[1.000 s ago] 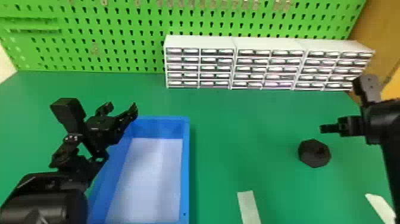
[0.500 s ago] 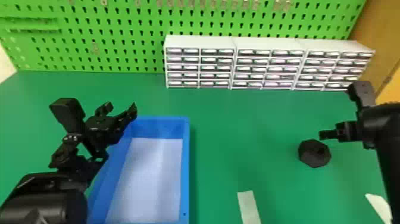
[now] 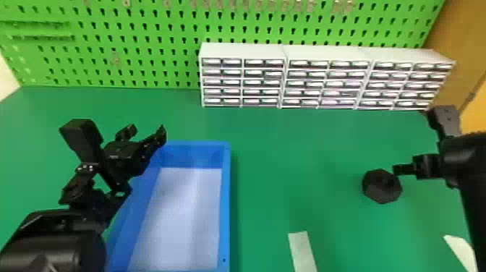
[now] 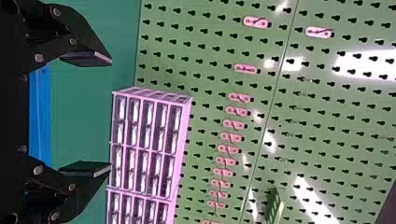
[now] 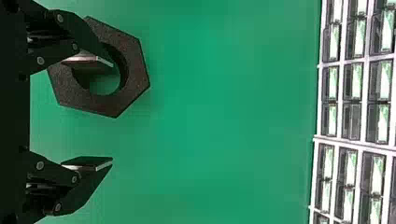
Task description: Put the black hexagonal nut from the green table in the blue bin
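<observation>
The right tool [image 3: 405, 169] is low over the bench, just to the right of the black hexagonal nut [image 3: 382, 186]. In the right wrist view its two fingers [image 5: 88, 59] stand well apart, one overlapping the nut's round hole; whether it touches the nut I cannot tell. That view shows green through the hole, while in the head view the nut is a dark lump lying on the right of the bench [image 3: 289, 155]. The left tool [image 3: 147, 132] hangs at the far left corner of the blue bin [image 3: 225, 202], its fingers apart too. The head view shows the bin's pale floor and, between bin and nut but nearer, a whitish strip [image 3: 303, 249]. Far back, white drawer cabinets [image 3: 242, 50] sit before a green pegboard [image 3: 144, 21]; the left wrist view gives the pegboard's pink tags [image 4: 255, 22].
</observation>
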Available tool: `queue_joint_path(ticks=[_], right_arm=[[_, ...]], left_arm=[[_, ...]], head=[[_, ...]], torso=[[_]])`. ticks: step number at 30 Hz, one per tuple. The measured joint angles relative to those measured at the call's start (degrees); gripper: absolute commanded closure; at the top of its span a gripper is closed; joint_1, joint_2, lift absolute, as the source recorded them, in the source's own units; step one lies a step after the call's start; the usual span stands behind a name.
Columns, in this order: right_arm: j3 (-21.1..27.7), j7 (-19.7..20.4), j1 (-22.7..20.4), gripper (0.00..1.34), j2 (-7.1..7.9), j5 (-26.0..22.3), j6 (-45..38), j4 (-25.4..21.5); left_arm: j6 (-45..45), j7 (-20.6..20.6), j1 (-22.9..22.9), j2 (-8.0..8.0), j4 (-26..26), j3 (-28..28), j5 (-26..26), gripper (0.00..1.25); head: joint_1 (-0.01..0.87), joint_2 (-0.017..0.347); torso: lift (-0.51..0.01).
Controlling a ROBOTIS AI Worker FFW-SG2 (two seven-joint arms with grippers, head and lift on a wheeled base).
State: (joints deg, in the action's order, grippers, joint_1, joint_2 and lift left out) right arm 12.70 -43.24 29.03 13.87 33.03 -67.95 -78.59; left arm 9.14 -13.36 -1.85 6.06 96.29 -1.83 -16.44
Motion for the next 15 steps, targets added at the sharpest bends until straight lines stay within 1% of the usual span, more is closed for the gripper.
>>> queue_joint_path(ticks=[15], right_arm=[[2.53, 0.07, -0.38, 0.53, -0.54, -0.66, 4.93, 2.69]], left_arm=[[0.0, -0.02, -0.02, 0.0, -0.04, -0.01, -0.3, 0.46]], head=[[0.691, 0.009]], torso=[[-0.097]])
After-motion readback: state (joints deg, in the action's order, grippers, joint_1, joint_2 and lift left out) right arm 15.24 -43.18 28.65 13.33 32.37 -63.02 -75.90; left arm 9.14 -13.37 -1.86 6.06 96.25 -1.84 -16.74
